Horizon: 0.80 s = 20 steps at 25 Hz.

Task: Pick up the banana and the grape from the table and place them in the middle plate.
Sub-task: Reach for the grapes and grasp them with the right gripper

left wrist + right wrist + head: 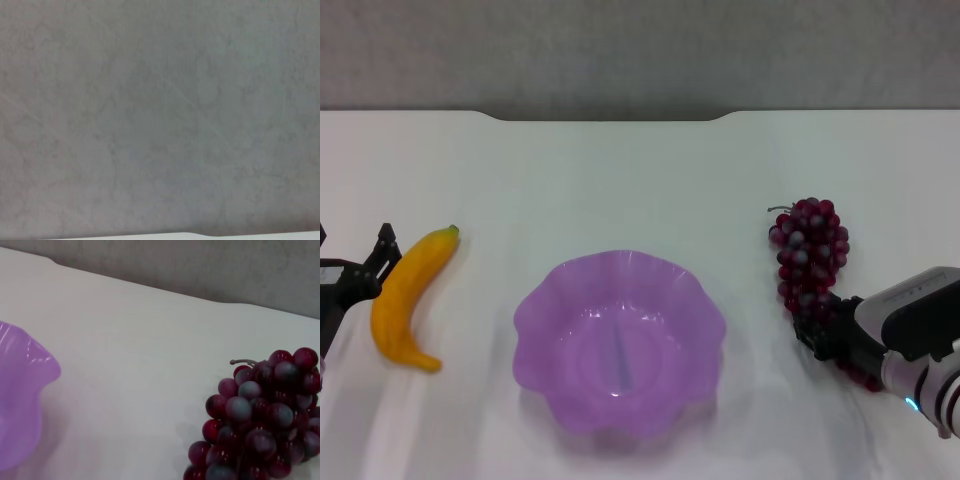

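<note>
Fruit either side of the plate, both end effectors low at the counter

The translucent purple plate (619, 343), scalloped like a flower, sits nearest on the smooth white counter (640, 180). Left of it lies the curved, glossy banana (410, 296), the left end effector (355, 275) just beside it, fingers spread. Right of it, the knobbly, frosted grape (810, 255); the right end effector (830, 335) meets its near end, grip unclear. Bare counter runs beyond to the notched far edge.

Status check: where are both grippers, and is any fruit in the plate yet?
Left gripper beside banana, right gripper at near end of grape. Both fruits on table. Middle plate empty, nothing in the way.
</note>
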{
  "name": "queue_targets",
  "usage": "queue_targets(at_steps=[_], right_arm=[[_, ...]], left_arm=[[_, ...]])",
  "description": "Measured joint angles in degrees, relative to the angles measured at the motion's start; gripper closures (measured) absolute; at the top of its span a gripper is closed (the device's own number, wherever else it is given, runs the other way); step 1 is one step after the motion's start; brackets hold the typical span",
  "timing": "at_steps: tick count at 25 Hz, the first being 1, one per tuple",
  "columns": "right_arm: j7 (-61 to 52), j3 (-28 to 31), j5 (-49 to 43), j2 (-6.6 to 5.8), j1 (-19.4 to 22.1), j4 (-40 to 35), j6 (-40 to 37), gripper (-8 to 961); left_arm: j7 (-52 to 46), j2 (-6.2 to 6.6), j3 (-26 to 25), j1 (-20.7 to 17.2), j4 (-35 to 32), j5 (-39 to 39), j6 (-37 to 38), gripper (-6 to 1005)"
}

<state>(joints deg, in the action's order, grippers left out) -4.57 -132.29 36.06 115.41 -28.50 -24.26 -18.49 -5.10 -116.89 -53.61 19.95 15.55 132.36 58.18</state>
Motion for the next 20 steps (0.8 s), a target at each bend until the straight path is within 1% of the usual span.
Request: queue_targets(at_steps=[4, 15, 20], right_arm=[[-0.1, 0.0, 0.1, -0.06, -0.1, 0.1, -0.1, 423], [-0.3, 3.4, 0.3, -0.26, 0.1, 0.1, -0.4, 503], [-0.3, 3.6, 0.2, -0.28, 0.1, 0.1, -0.5, 546]], left_arm=[[0.0, 0.00, 0.0, 0.0, -0.1, 0.0, 0.0, 105], [0.0, 0.00, 0.0, -0.1, -0.2, 0.0, 0.0, 105], [0.0, 0.00, 0.0, -0.2, -0.3, 0.0, 0.0, 105]])
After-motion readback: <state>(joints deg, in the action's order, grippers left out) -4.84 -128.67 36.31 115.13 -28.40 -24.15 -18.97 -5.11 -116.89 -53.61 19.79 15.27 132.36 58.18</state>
